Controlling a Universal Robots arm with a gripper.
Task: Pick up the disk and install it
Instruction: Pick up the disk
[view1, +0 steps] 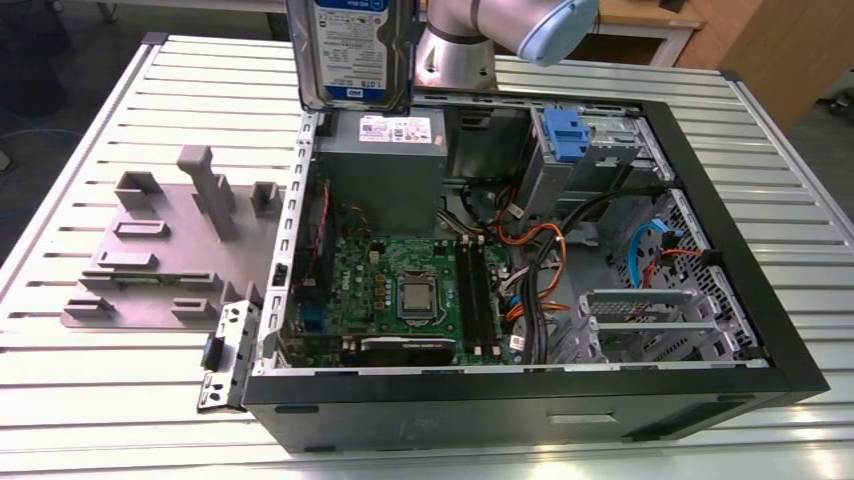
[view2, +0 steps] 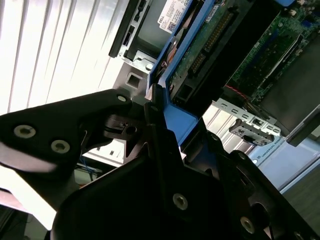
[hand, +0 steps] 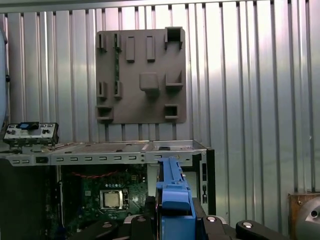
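Observation:
The disk hangs upright high over the far corner of the open computer case, on the exterior view's left, its blue-and-white label facing the camera. In the second wrist view the disk's green circuit side and blue carrier rail run out from between the black fingers. My gripper is shut on that rail. In the first wrist view the blue rail edge stands between the gripper's black jaws, above the case's motherboard.
The case lies open on a slatted metal table. Inside are the motherboard, a blue latch on the upper drive bay and a metal drive cage. A grey slotted holder block lies beside the case. The arm's base stands behind it.

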